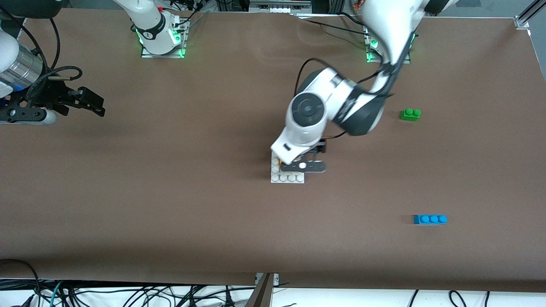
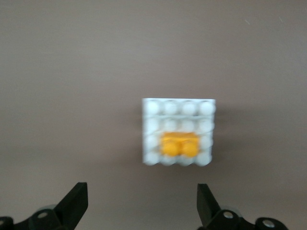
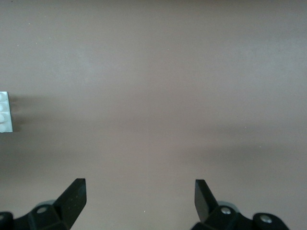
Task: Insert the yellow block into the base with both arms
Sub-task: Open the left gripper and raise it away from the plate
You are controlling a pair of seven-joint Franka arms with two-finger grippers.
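The yellow block [image 2: 180,144] sits on the studs of the white base [image 2: 180,108], apart from both grippers. In the front view the base [image 1: 286,178] lies at the table's middle, and only a sliver of the yellow block [image 1: 279,162] shows under the left arm's hand. My left gripper [image 2: 142,201] is open and empty high above the base [image 1: 303,165], its fingers [image 2: 76,201] clear of the block. My right gripper [image 1: 96,104] is open and empty over bare table at the right arm's end [image 3: 139,199]. The base's edge [image 3: 4,112] shows in the right wrist view.
A green two-stud brick [image 1: 410,114] lies toward the left arm's end of the table. A blue three-stud brick [image 1: 430,219] lies nearer the front camera at that same end. Cables hang along the table's near edge.
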